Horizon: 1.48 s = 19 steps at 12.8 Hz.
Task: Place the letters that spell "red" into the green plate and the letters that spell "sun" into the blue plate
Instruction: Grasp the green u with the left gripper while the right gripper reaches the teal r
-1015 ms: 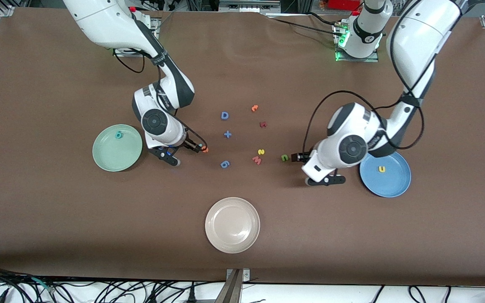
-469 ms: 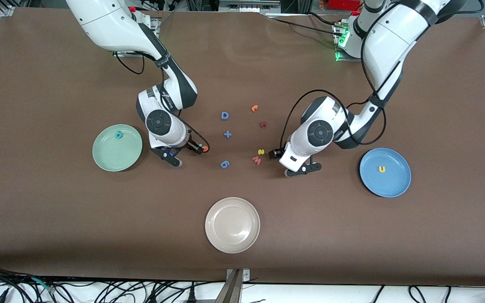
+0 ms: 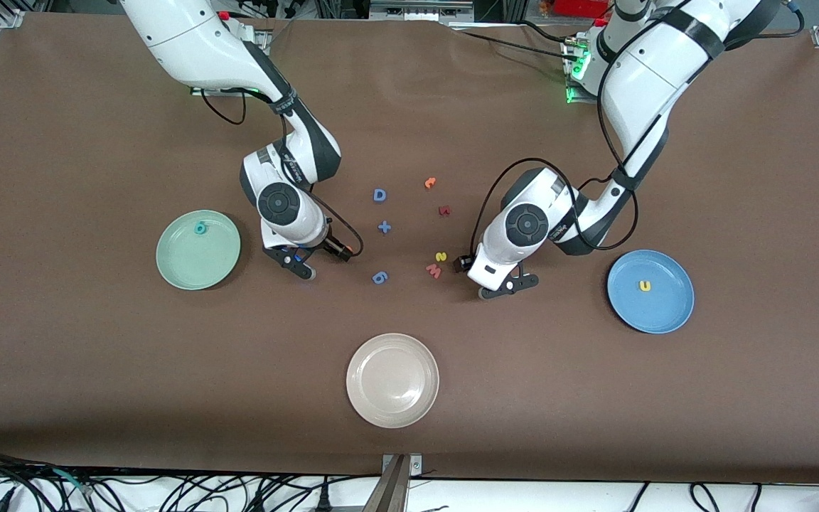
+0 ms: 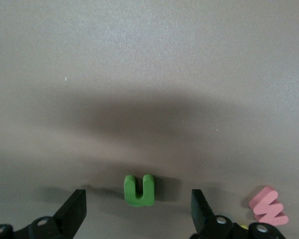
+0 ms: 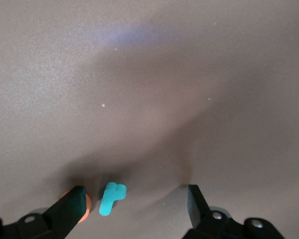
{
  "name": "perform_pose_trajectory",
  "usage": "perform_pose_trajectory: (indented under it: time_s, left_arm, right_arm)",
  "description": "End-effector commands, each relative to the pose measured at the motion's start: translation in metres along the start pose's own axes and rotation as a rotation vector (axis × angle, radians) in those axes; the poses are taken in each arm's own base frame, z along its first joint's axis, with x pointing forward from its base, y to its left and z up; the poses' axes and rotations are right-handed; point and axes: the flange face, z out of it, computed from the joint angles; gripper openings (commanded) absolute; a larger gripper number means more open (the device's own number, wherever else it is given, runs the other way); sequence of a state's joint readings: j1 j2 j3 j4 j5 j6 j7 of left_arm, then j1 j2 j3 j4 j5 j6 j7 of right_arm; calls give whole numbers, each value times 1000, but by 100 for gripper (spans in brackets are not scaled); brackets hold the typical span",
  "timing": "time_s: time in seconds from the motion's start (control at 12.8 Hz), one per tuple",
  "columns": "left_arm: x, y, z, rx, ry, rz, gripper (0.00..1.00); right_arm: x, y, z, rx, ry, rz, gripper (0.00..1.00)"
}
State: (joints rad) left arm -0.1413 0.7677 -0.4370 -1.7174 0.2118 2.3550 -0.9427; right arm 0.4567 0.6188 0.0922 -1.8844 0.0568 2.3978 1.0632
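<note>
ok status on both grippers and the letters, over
Left gripper open, straddling green n, pink W beside it. Right gripper open around teal r, orange e against one finger.

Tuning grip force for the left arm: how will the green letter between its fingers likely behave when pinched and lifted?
The green letter looks like thick foam, so it probably squashes slightly and weighs little. It lies flat on the table, so it should not roll. Being small between the left pincer's open fingers, it might twist if pinched off-centre.

My brown table (image 3: 97, 370) carries the green plate (image 3: 185, 267) toward my right arm's end, the blue plate (image 3: 658, 313) toward my left's, a cream plate (image 3: 392, 380) by the near edge, foam letters (image 3: 379, 195) mid-table.
</note>
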Motion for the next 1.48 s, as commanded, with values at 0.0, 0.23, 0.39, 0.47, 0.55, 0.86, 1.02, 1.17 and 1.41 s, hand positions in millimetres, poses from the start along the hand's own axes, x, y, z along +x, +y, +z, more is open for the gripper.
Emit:
perform_pose_trajectory:
  time_s: [0.0,0.23,0.39,0.47,0.55,0.86,1.02,1.17,1.41]
  left_arm:
    - [0,2,2,5,20,-10,67]
    - [0,2,2,5,20,-17,30]
    - [-1,3,2,5,20,-19,15]
    - [-3,4,2,7,19,-16,12]
    - [-3,5,0,7,20,-15,9]
    - [30,-8,-39,41,20,-17,7]
    - [57,-24,-68,76,-1,5,7]
    - [90,-55,-93,88,-25,38,7]
    - [131,-113,-119,121,-70,103,7]
  right_arm:
    - [-1,-5,6,5,-8,15,92]
    - [-4,-7,5,6,-5,46,92]
    - [-4,-8,5,14,-3,46,92]
    - [-5,-10,5,25,-2,46,92]
    - [-5,-11,5,38,-7,59,92]
    - [-7,-14,3,59,-12,65,92]
    - [-5,-13,3,56,-12,52,92]
    - [-3,-13,-4,62,-9,51,93]
    - [1,-12,-24,70,-2,49,94]
